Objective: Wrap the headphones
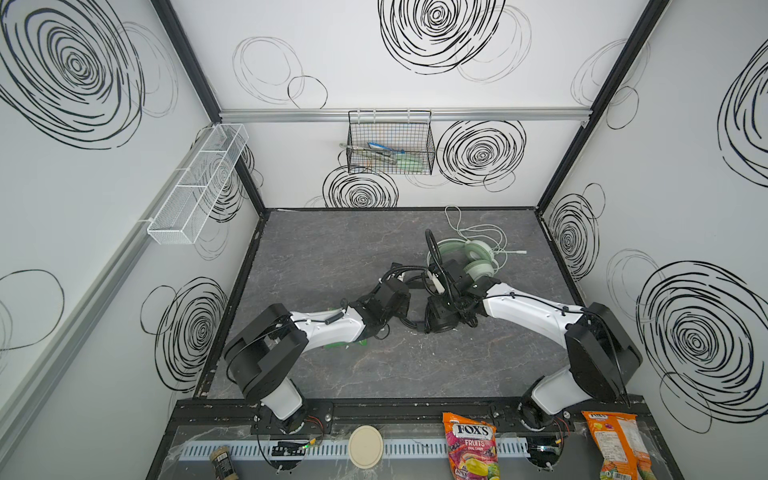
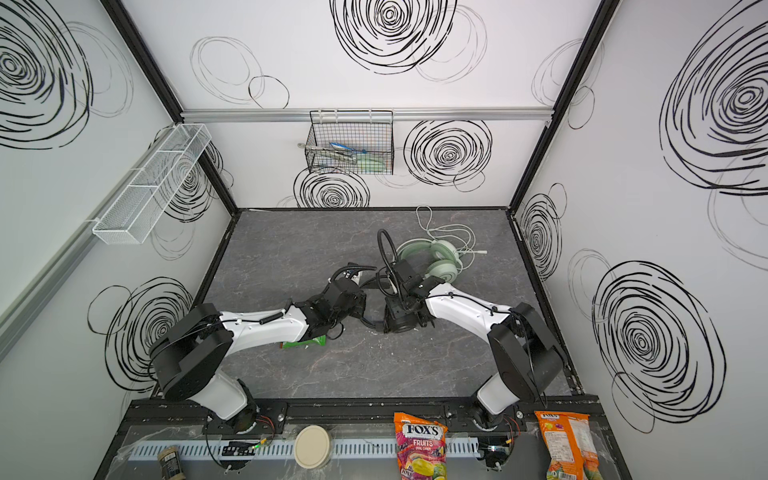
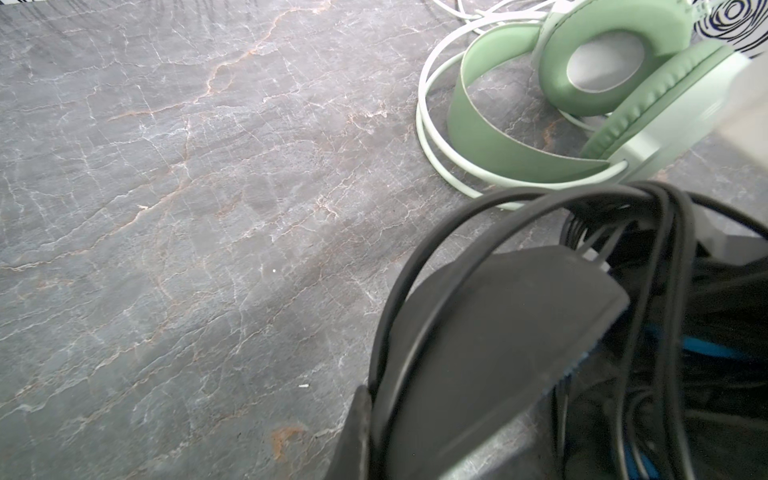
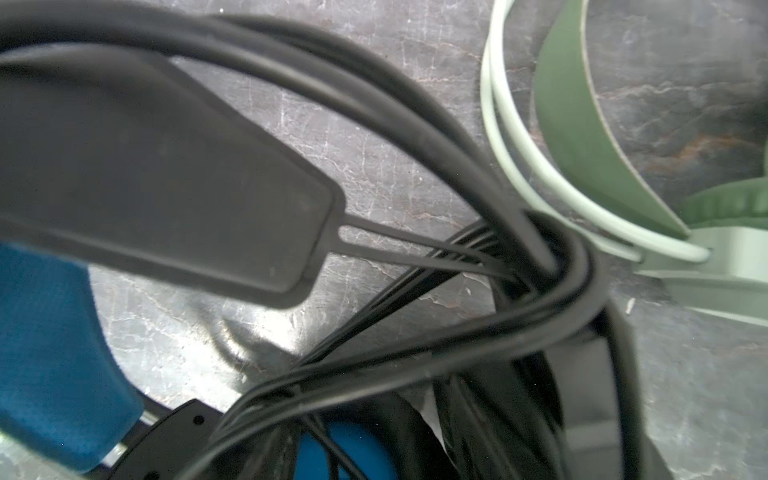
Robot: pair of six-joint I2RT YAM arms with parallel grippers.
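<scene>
The black headphones (image 1: 442, 322) stand mid-table between both arms, and their black cable (image 4: 415, 345) runs in several loops round the headband (image 3: 498, 332). My left gripper (image 1: 409, 279) is shut on the headband, with one dark finger (image 3: 357, 436) showing beside it. My right gripper (image 1: 436, 286) hovers over the same headphones with its jaws apart, and the cable bundle crosses between them, held by neither. The blue lining (image 4: 50, 353) shows under the headband pad. The mint green headphones (image 1: 469, 255) lie just behind, their pale cable (image 1: 478, 228) loose on the table.
A green packet (image 1: 349, 343) lies under my left forearm. On the back wall hangs a black wire basket (image 1: 390, 143) with tools in it. A white mesh shelf (image 1: 199, 183) is on the left wall. Candy bags (image 1: 471, 444) and a round lid (image 1: 365, 446) sit on the front ledge.
</scene>
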